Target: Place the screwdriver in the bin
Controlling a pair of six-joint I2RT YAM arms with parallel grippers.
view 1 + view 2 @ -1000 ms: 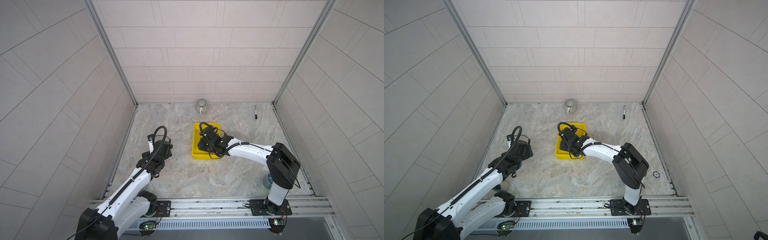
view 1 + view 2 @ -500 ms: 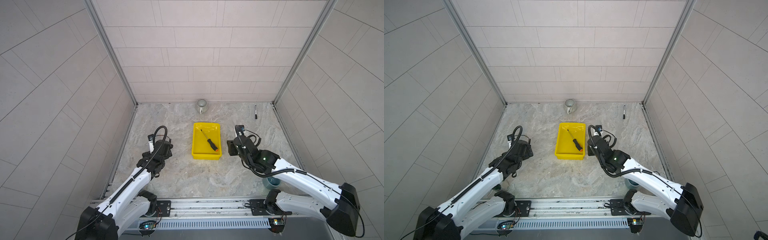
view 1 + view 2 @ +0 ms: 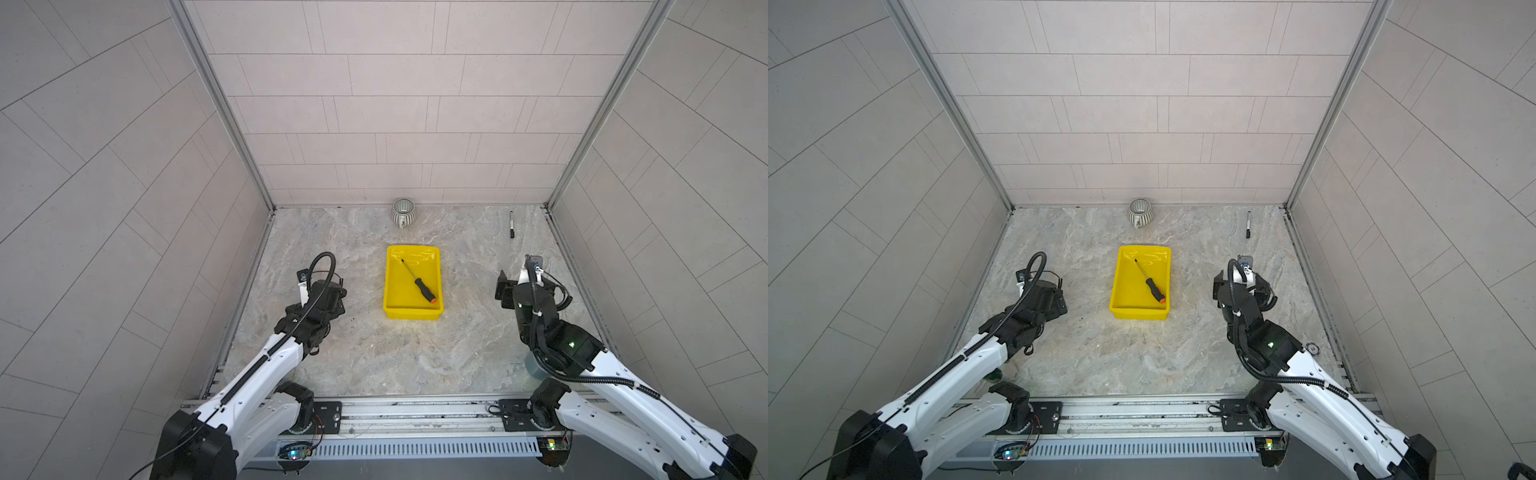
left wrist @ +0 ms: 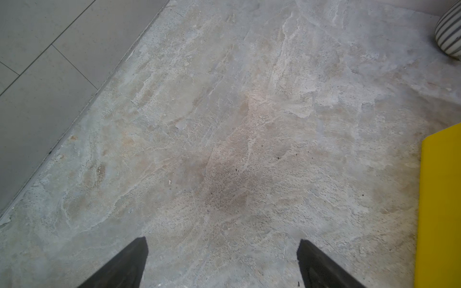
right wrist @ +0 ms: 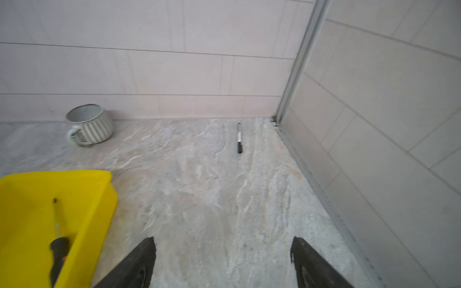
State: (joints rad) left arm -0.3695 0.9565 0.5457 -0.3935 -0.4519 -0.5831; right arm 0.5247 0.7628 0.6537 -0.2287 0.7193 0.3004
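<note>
The screwdriver (image 3: 417, 279) (image 3: 1148, 280) lies diagonally inside the yellow bin (image 3: 399, 296) (image 3: 1126, 293), orange butt toward the near right corner and tip toward the far left. The right wrist view shows its black handle (image 5: 58, 249) resting against the bin's wall (image 5: 99, 199). My right gripper (image 3: 528, 284) (image 5: 223, 240) is open and empty over bare floor, well to the right of the bin. On the bin's left, my left gripper (image 3: 328, 293) (image 4: 222, 241) is open with nothing between its fingers, and the bin's edge (image 4: 444, 199) shows beside it.
A ribbed grey-white mug (image 3: 403, 212) (image 5: 88, 124) stands by the back wall behind the bin. A black marker pen (image 3: 511, 224) (image 5: 239, 138) lies near the back right corner. A blue-grey cup (image 3: 534, 370) sits partly hidden under my right arm.
My right gripper was down in the bin, then opened and drew back to the right. The screwdriver stayed lying in the bin. The left arm has not moved.
</note>
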